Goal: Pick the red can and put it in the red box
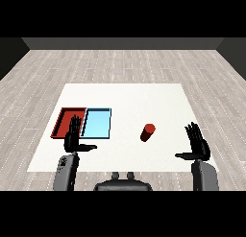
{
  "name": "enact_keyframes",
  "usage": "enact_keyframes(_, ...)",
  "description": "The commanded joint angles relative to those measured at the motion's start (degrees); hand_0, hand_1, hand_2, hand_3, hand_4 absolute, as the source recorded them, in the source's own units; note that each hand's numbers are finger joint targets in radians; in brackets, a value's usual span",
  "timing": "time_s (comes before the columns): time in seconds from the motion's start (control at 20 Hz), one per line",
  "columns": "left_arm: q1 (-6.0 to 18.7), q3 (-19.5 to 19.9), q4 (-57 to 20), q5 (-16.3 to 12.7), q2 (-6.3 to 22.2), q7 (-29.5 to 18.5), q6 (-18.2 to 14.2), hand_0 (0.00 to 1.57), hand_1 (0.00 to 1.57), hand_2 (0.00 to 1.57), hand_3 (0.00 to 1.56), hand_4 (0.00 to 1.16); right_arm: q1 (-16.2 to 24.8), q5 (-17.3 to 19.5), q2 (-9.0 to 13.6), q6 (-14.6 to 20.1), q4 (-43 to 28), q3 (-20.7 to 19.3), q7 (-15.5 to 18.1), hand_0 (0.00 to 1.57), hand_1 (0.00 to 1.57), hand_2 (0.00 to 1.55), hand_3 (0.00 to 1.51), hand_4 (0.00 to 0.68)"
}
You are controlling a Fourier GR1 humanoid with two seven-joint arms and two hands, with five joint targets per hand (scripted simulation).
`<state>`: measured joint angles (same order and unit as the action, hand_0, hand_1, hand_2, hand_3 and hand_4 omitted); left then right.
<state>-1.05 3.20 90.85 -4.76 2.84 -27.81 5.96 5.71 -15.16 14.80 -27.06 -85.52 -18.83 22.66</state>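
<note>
Fingers [194, 131] on the right hand [198, 147] are standing straight and spread wide, thumb jutting inward, holding nothing; the left hand [73, 137] is doing the same, its fingers overlapping the near edge of the 2 trays. Farther out, the can [147, 132] is standing on the table [129, 94], apart from both hands, nearer the right one and left of its fingertips, between that hand and the blue tray [96, 123]. The red tray [65, 120] is lying beyond the left hand, touching the blue one. Risk, as I judge it: a sideways reach is likely knocking the can over, and the adjoining trays are inviting a drop in the wrong one.
</note>
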Motion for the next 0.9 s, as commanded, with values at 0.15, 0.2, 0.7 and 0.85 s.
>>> enact_keyframes(0.15,-0.6,-0.5,3.9,-0.5,-0.6,3.1,-1.0,0.00,0.00,0.00,0.00,0.00,-7.5,2.3,1.2,0.9,6.9,-0.2,-1.3,0.00,0.00,0.00,0.00,0.000)
enact_keyframes(0.2,-0.3,0.4,4.5,-1.3,0.0,4.0,-0.8,0.00,0.00,0.00,0.00,0.00,-7.3,3.3,-0.4,2.1,5.7,1.1,-1.3,0.00,0.00,0.00,0.00,0.000)
enact_keyframes(0.7,-2.0,-1.3,4.9,-0.5,-2.0,3.1,-1.8,0.00,0.00,0.00,0.00,0.00,-12.9,2.2,-4.4,3.8,11.0,4.3,-4.9,0.00,0.00,0.00,0.00,0.000)
enact_keyframes(0.85,-1.2,0.9,4.5,-2.1,0.0,2.5,-0.2,0.00,0.00,0.00,0.00,0.00,-9.0,0.0,-6.5,5.1,4.9,5.2,-9.2,0.00,0.00,0.00,0.00,0.000)
